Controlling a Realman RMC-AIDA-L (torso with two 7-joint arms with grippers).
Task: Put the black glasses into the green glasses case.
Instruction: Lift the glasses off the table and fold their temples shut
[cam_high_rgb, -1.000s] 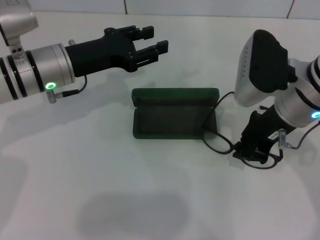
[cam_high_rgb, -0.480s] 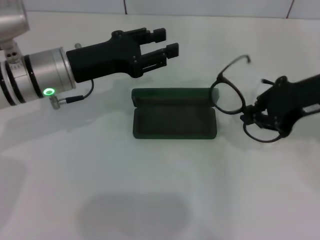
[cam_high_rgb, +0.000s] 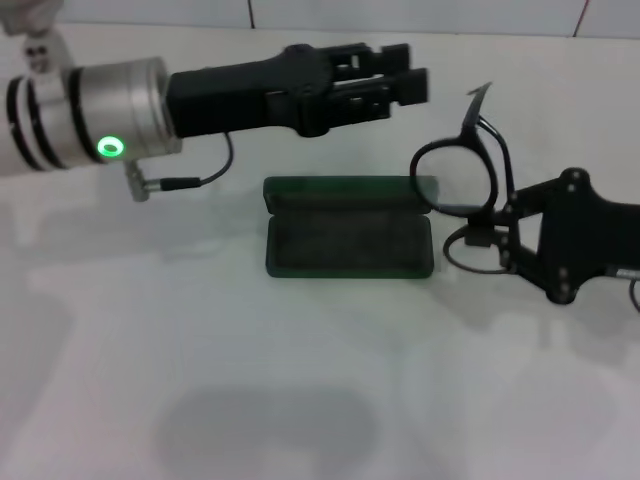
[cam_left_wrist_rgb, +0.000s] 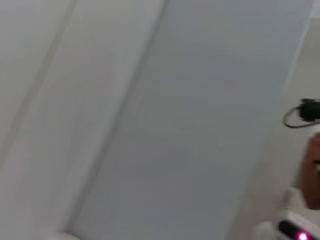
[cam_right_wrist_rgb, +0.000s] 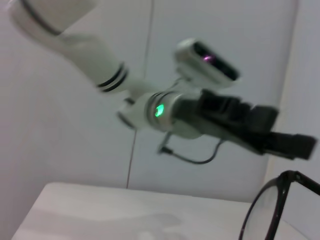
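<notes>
Above the white table (cam_high_rgb: 300, 400), the left gripper (cam_high_rgb: 415, 80) hovers with fingers parted beyond the open dark green hard-shell glasses case (cam_high_rgb: 350, 240); the right gripper (cam_high_rgb: 505, 240) pinches thin black-framed glasses (cam_high_rgb: 455, 180) beside it, where splayed temples could snag the rim.

Black glasses (cam_high_rgb: 462, 180), dark green glasses case (cam_high_rgb: 350, 238), white table (cam_high_rgb: 300, 380).

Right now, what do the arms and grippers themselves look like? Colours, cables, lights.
Left arm: white and silver cylindrical wrist with black bands, a glowing green ring light, and a thin black cable looping beneath it. The left gripper is matte black, with blocky angular fingers. The right gripper is also matte black and angular, with small pale screw heads on its body. The right wrist view shows a white camera module with a magenta light on the left arm.
</notes>
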